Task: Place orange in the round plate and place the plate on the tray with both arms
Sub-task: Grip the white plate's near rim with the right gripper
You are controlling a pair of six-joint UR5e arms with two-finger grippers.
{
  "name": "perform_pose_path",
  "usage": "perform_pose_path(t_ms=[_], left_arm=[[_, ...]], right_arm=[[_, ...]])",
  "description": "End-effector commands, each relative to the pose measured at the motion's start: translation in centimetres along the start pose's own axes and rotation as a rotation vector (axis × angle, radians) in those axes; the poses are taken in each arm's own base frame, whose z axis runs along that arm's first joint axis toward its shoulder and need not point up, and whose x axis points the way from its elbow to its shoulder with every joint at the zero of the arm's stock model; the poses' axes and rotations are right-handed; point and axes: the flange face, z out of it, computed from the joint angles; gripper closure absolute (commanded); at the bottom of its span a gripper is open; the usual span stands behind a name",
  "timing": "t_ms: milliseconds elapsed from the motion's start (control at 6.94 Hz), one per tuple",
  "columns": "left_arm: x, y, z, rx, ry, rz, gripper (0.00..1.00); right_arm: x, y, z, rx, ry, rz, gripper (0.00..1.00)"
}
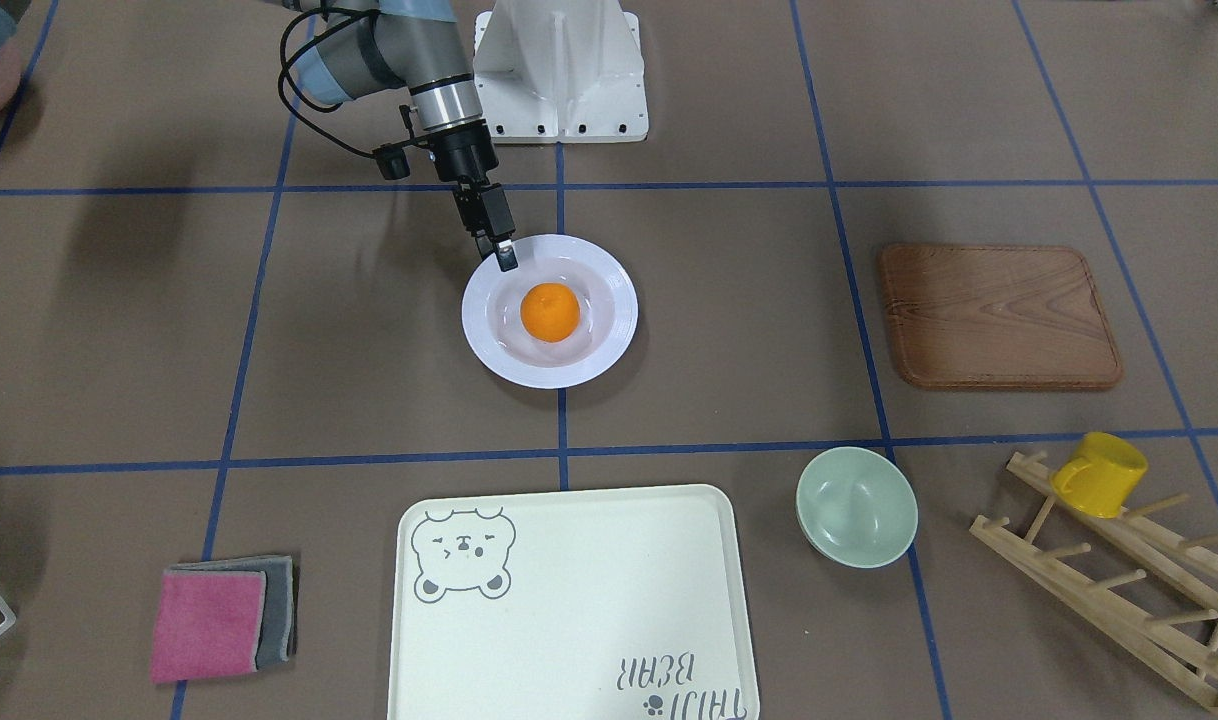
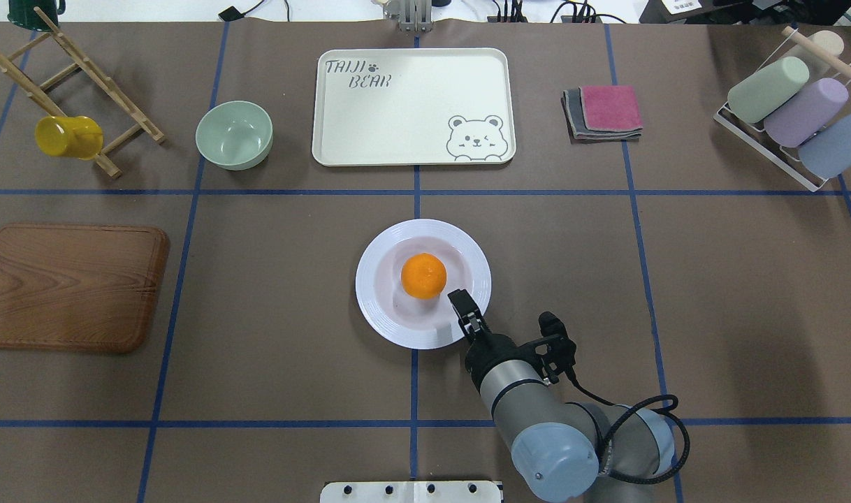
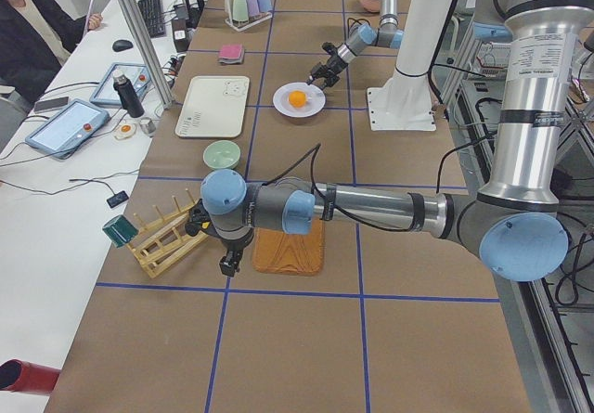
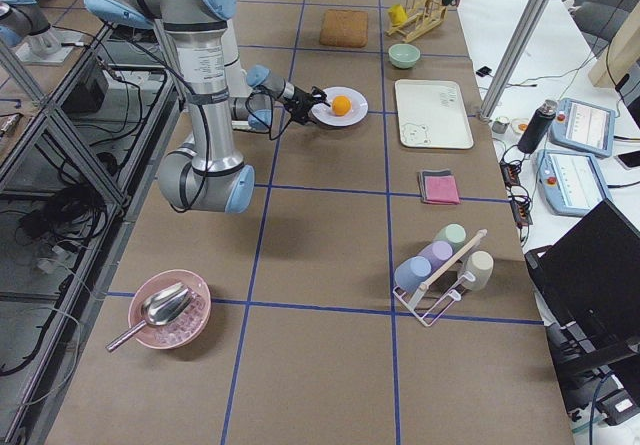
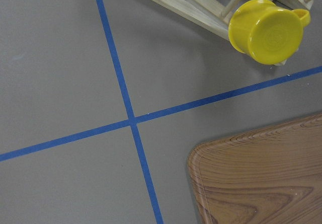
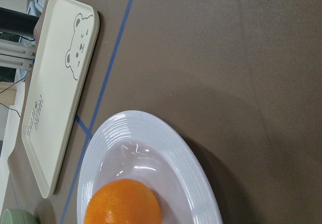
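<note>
A robot's right end effector point(image 1: 502, 255) hangs over the near rim of a white plate point(image 1: 481, 345) at the middle of the table point(image 1: 729, 300). An orange point(image 1: 550, 311) sits in the plate's well just ahead of the fingertips. The fingers are seen edge-on, but they are wide apart and not yet clamped on the rim.

The cream tray point(image 1: 569, 600) with the bear drawing lies further out beyond the plate, straight ahead of this end effector and well apart from it, with nothing on it.

The left end effector point(image 3: 228, 263) hangs far off to the side, beside a wooden board point(image 1: 999, 315) and near a wooden rack point(image 1: 1119, 575) holding a yellow mug point(image 1: 1102, 473). Its fingers cannot be read from where it shows.

The fruit looks to be in place, so the job appears to have reached its second half, getting the loaded plate onto the tray. That likely calls for the right arm to move the plate alone, without the left arm. The right gripper would then need a firm hold and a level lift so the orange does not roll out.
</note>
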Motion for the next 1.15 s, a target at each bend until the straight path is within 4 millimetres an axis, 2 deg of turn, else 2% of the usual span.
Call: perform_pose_path(t_ms=[0, 144, 432, 721, 1009], left_arm=[[0.0, 0.1, 0.0, -0.001, 0.000, -0.001, 0.01], [0.0, 0.1, 0.0, -0.001, 0.000, -0.001, 0.01], [0.1, 0.0, 0.1, -0.001, 0.000, 0.001, 0.01], [0.1, 0.0, 0.0, 0.000, 0.002, 0.002, 0.01], [0.5, -0.2, -0.3, 0.007, 0.001, 0.009, 0.01]], right_arm=[[-0.6, 0.4, 1.1, 0.012, -0.004, 0.027, 0.63], [-0.4, 0.4, 1.2, 0.013, -0.004, 0.050, 1.00], [-1.5, 0.1, 0.9, -0.015, -0.039, 0.100, 1.00], [-3.8, -1.5, 1.1, -0.005, -0.080, 0.129, 1.00], [-6.0, -4.1, 1.1, -0.008, -0.178, 0.179, 1.00]])
